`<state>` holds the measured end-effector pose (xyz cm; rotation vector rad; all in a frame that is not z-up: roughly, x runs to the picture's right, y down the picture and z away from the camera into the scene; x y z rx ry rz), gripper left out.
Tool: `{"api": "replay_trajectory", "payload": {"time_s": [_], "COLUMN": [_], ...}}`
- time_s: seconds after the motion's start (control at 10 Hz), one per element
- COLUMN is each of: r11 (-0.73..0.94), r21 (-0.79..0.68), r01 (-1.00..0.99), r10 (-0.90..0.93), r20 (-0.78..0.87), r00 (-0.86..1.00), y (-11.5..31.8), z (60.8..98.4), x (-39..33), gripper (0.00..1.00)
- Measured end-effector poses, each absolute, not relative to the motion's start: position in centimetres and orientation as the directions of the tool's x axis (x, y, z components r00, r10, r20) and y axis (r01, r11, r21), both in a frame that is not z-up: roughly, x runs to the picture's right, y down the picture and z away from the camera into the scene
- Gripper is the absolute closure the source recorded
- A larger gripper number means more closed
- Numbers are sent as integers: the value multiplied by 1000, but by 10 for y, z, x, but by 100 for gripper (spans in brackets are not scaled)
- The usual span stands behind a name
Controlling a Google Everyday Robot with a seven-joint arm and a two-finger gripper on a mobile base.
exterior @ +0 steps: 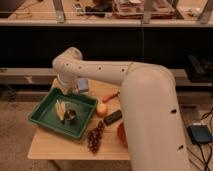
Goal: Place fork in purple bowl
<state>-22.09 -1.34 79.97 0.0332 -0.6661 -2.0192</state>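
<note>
My white arm (pixel 100 70) reaches from the lower right to the table's far left and bends down at the elbow (pixel 67 62). Its end drops behind the far left corner of the green tray (pixel 42 117). The gripper is at that end, hidden by the arm's own last link, and it is shut. Whether it holds anything is hidden. The fork does not show in this view. The purple bowl does not show either.
The tray holds pale yellow wedges (pixel 60 109) and a small metal cup (pixel 71 115). A blue-grey block (pixel 82 85), a carrot (pixel 111 96), a round orange fruit (pixel 101 109), a black bar (pixel 112 118), grapes (pixel 93 137) and a reddish round thing (pixel 121 134) lie on the wooden table (pixel 55 147).
</note>
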Motion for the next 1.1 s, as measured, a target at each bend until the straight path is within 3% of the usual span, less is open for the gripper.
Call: {"api": "replay_trajectory", "payload": {"time_s": [0.5,0.9,1.0,1.1], "r11": [-307,-259,-249,-242], "r21": [470,465,472,478], "r01": [828,846,846,844], "r10": [-911,-931,-932,-932], "r20": [106,113,122,127], "r00": [-398,-347,-342,-339], "y": [-90,-129,-131,-131], "z": [851,884,892,900], "x": [-236,-255,-253,-249], "gripper": [100,99,95,84]}}
